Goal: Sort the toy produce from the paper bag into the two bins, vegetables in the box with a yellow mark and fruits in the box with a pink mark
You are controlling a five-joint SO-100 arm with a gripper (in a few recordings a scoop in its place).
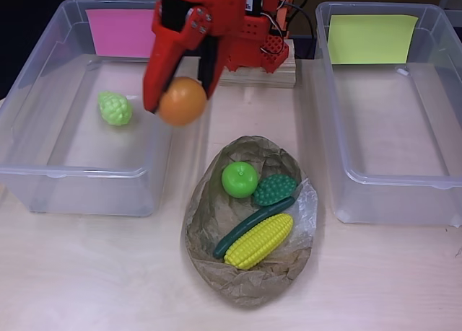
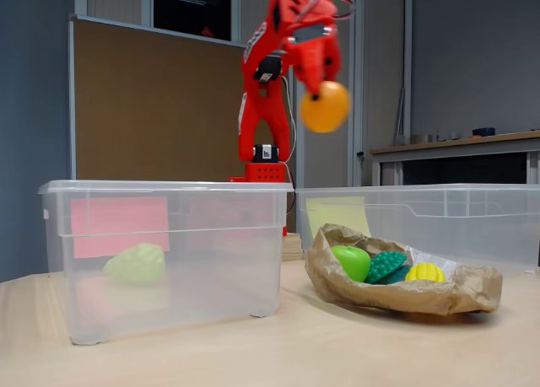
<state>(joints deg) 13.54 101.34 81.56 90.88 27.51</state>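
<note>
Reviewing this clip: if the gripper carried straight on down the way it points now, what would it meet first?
Probably the table beside the pink-marked bin. The gripper, shut on the orange, points downward high above the table. In the overhead view it sits over that bin's right edge, but the wrist view shows it clear of the bin, to its right. The light green fruit lies off to the left.

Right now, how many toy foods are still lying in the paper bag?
4: a green apple at the bag's top, a dark green bumpy piece beside it, a cucumber and a corn cob below. More may hide underneath.
</note>
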